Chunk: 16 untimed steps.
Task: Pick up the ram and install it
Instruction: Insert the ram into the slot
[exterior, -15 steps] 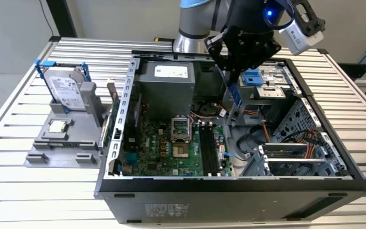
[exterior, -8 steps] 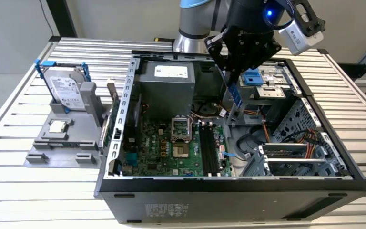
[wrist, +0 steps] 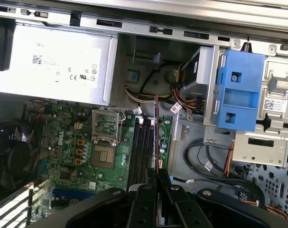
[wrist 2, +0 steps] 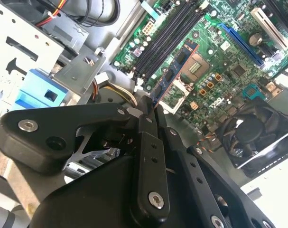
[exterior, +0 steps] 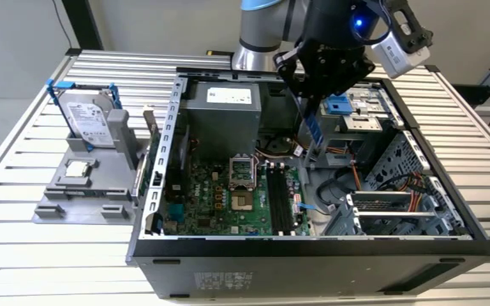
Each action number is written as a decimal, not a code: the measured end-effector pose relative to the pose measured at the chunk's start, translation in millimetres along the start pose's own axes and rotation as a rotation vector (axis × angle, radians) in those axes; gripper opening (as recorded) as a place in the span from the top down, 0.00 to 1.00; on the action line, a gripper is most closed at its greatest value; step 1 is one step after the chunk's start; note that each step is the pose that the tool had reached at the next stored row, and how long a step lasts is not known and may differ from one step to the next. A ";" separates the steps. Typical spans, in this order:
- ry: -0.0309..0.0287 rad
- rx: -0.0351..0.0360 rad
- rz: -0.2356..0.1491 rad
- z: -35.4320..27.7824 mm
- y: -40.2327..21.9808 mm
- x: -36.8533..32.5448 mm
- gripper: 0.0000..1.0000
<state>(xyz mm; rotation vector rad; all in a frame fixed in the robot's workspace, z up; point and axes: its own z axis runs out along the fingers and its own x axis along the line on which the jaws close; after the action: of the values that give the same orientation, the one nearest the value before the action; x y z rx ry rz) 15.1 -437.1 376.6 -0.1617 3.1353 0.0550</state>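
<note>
My gripper (exterior: 307, 101) hangs over the open computer case, shut on the ram (exterior: 315, 134), a narrow blue stick pointing down from the fingers. In the second wrist view the ram (wrist 2: 177, 71) sticks out from the closed gripper (wrist 2: 149, 110) toward the motherboard. The first wrist view shows the ram (wrist: 156, 137) edge-on as a thin line beyond the gripper (wrist: 159, 183), in line with the black memory slots (wrist: 143, 152). The ram is above the board, apart from the memory slots (exterior: 279, 197) and toward the back of the case from them.
On the exterior view's left, a grey holder (exterior: 79, 191) carries a silver hard drive (exterior: 87, 120) and a square processor chip (exterior: 77, 169). Inside the case are the power supply (exterior: 219, 111), a blue drive bracket (exterior: 339, 103), cables and the processor socket (exterior: 242, 171).
</note>
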 end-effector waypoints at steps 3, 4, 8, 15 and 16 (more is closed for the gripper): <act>0.0000 0.0001 0.000 2.6 -0.1 -0.6 1.00; 0.0000 0.0000 0.000 3.3 -0.2 -1.5 1.00; 0.0000 0.0000 0.000 5.8 -0.7 -5.4 1.00; 0.0000 0.0001 0.000 8.4 -4.7 -11.7 1.00; 0.0000 0.0000 0.000 8.8 -5.7 -11.9 1.00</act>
<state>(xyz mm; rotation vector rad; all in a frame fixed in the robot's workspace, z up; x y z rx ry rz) 27.5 -441.2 367.6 -0.1617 3.1353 0.0549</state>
